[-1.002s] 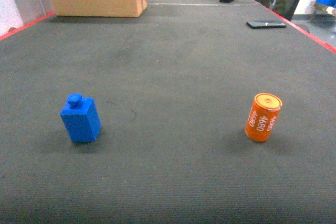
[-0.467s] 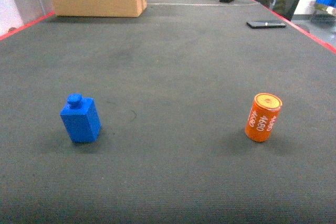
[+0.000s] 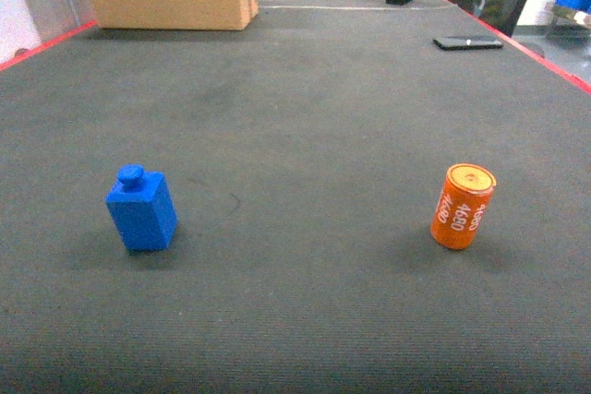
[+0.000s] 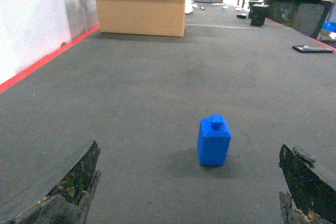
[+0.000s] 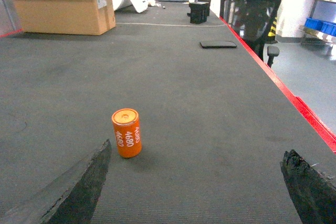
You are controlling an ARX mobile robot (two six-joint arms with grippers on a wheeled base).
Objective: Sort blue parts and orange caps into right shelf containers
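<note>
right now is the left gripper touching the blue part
Apart. In the left wrist view the left gripper is open, and bare mat shows between each finger and the blue part standing ahead.

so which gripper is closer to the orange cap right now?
Right. The right gripper is open with the orange cap standing ahead of it, toward its left finger. The left gripper faces the blue part instead, on the other side of the mat.

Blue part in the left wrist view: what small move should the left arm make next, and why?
Probably ease the left gripper forward. Its open fingers sit short of the upright blue part, which stands free on the dark mat between them, slightly right of centre.
</note>
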